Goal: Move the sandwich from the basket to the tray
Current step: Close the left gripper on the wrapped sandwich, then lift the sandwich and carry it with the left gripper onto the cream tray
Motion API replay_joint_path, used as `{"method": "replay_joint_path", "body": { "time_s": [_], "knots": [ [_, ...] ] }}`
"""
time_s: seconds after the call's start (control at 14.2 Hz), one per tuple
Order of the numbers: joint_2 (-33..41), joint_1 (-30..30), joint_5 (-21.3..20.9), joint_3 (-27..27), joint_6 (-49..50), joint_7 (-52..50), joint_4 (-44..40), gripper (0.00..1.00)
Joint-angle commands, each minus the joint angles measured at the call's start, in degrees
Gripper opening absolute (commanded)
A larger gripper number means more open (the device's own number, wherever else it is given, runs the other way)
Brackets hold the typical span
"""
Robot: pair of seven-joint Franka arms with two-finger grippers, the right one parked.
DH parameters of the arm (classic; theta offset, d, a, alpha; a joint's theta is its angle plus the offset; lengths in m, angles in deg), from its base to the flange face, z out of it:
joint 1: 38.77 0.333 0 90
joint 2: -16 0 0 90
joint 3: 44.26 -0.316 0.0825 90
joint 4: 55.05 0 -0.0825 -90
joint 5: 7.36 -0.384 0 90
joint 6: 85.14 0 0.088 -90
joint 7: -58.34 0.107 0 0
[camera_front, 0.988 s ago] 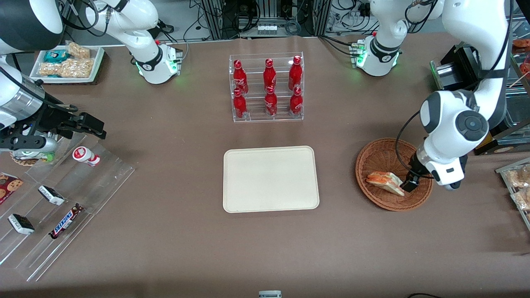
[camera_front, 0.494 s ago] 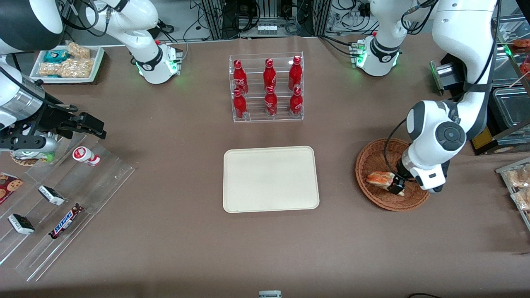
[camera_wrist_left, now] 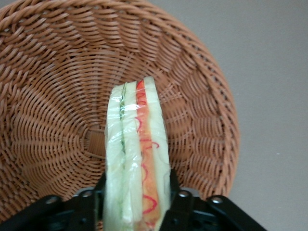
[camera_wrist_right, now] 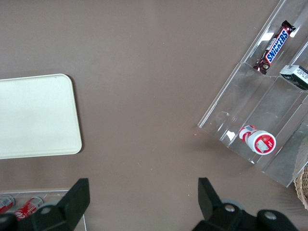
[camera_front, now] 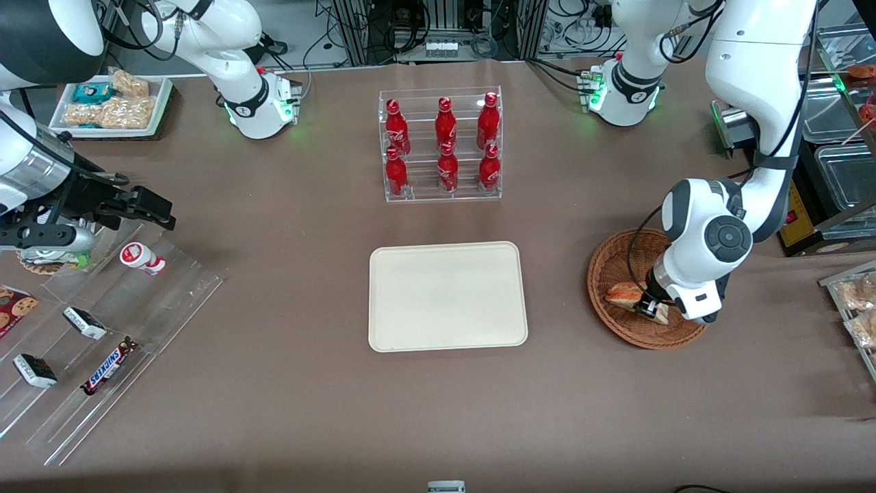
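Note:
The sandwich [camera_front: 621, 294], a wedge of white bread with orange-red and green layers under clear wrap, lies in the round wicker basket [camera_front: 609, 257] toward the working arm's end of the table. My left gripper [camera_front: 650, 311] is down inside the basket, at the end of the sandwich nearer the front camera. In the left wrist view the sandwich [camera_wrist_left: 137, 144] stands on edge over the basket [camera_wrist_left: 57, 96] weave. The gripper [camera_wrist_left: 137, 182] is shut on it, one black finger [camera_wrist_left: 173, 185] pressed on each bread face. The cream tray [camera_front: 448, 296] lies bare at mid-table, beside the basket.
A clear rack of red bottles [camera_front: 441, 147] stands farther from the front camera than the tray. Stepped acrylic racks [camera_front: 102, 329] with snack bars and a small pot sit toward the parked arm's end. A container of wrapped food [camera_front: 855, 305] lies just outward of the basket.
The left arm has swung in over the basket and lowered. The gripper slid from the sandwich's outer tip onto its end, covering more of it, and now holds it.

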Motion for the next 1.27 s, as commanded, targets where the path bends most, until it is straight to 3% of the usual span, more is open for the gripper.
{"method": "replay_joint_path", "body": {
  "time_s": [0.0, 0.21, 0.35, 0.42, 0.56, 0.78, 1.2],
  "knots": [
    [2.9, -1.1, -1.8, -0.1, 9.7, 1.5, -6.2, 0.00],
    [4.8, -1.3, -4.2, 5.0, 30.5, 5.1, -21.0, 0.00],
    [4.1, -2.6, -4.1, 11.3, 36.1, 6.8, -27.7, 0.00],
    [4.0, -3.4, -4.4, 15.1, 35.9, 7.7, -27.6, 0.00],
    [1.5, -8.6, -10.0, 18.9, 35.4, 12.8, -27.6, 0.00],
    [-3.8, -15.5, -13.5, 19.5, 29.0, 14.8, -27.6, 0.01],
    [-14.3, -20.1, -21.1, 19.4, 15.0, 15.0, -28.1, 0.02]
  ]
}}
